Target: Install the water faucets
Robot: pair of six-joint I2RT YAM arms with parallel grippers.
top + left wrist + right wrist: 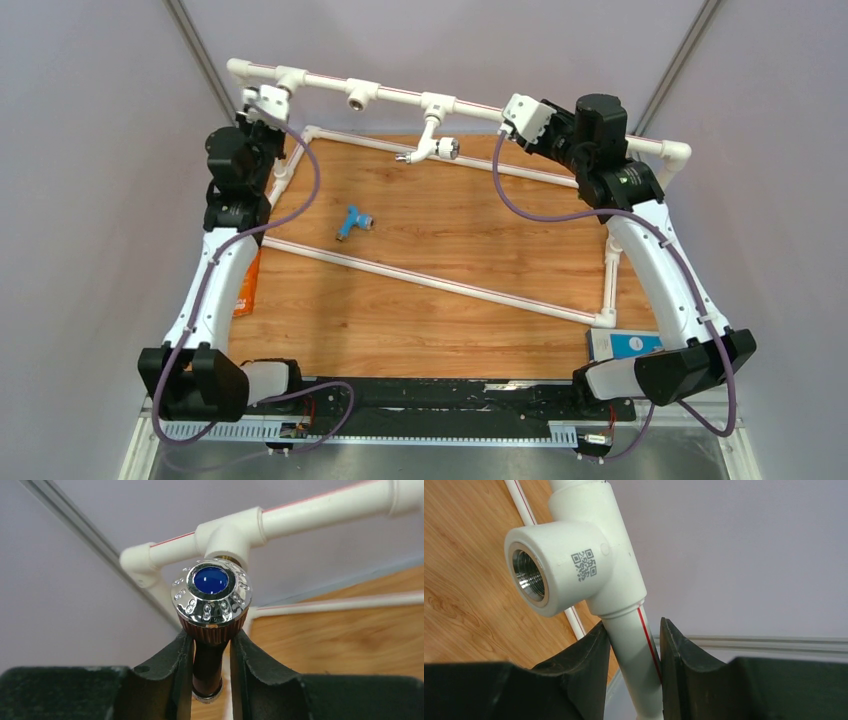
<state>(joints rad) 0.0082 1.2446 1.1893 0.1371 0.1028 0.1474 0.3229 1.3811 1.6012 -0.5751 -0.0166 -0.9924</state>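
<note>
left tool (pixel 212 637): we are gripping dark brown faucet (pixel 212 594) | right tool (pixel 634 628): we are clamping pipe frame (pixel 574 567)

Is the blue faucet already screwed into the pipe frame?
No, the blue faucet lies loose on the wooden board.

One camera looks down from above on the whole pipe frame (pixel 400 94); my wrist cameras press close to its far side, which all three share.
</note>
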